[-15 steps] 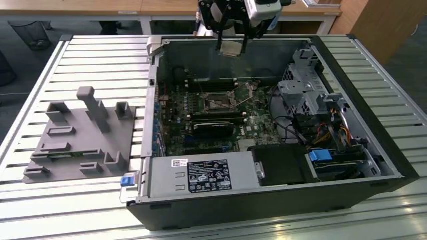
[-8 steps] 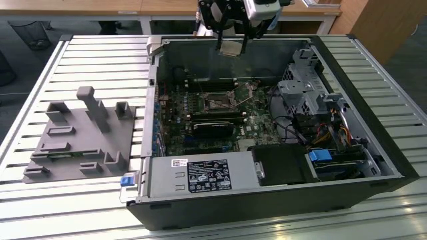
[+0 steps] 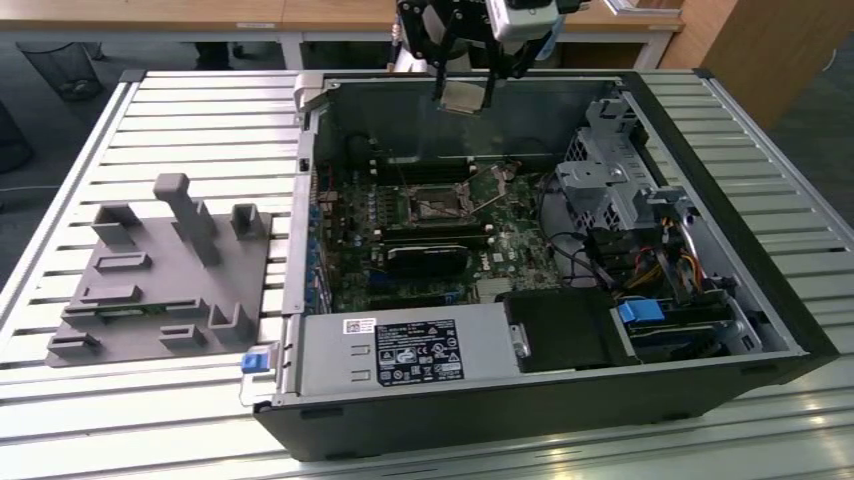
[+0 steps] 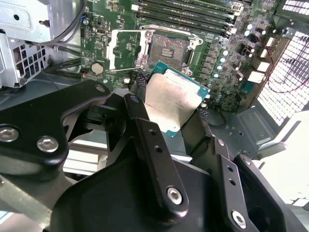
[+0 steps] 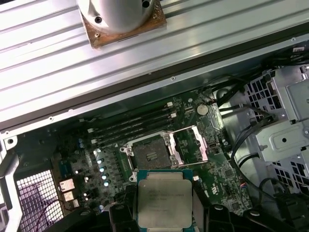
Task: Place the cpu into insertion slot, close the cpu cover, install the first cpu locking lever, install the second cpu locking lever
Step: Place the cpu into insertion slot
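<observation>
Silvery square cpu (image 4: 174,99) is pinched in the black gripper (image 3: 463,100) over the computer case (image 3: 534,420) holding the dark insertion slot (image 5: 149,155).

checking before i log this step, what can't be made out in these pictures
- cpu: underside faces away in both wrist views; one edge is hidden behind the gripper holding it, second wrist view.
- insertion slot: near rim hidden behind the cpu, second wrist view; contacts too small to tell, exterior view.
- cpu cover: too small to tell apart, exterior view.
</observation>
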`<state>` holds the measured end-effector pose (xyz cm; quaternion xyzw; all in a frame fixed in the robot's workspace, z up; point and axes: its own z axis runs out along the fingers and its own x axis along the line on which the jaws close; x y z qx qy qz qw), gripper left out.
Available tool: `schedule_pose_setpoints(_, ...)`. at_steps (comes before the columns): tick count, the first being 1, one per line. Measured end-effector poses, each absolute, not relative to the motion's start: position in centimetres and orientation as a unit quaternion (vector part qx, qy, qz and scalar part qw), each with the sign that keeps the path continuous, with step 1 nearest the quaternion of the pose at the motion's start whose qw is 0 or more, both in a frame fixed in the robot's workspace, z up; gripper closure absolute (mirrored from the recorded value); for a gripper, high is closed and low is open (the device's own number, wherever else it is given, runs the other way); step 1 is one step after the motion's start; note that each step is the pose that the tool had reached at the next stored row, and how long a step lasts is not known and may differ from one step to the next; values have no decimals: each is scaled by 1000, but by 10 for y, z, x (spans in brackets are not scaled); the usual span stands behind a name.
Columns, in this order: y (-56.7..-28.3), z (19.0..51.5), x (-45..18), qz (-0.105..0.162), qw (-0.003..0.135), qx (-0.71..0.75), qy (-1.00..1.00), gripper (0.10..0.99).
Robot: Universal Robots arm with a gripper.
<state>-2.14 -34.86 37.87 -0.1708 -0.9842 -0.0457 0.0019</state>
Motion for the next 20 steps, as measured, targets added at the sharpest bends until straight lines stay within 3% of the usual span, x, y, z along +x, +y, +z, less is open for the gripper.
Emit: schedule_pose_setpoints(20,-349,378,-21,-46,-2,-247,-968,545)
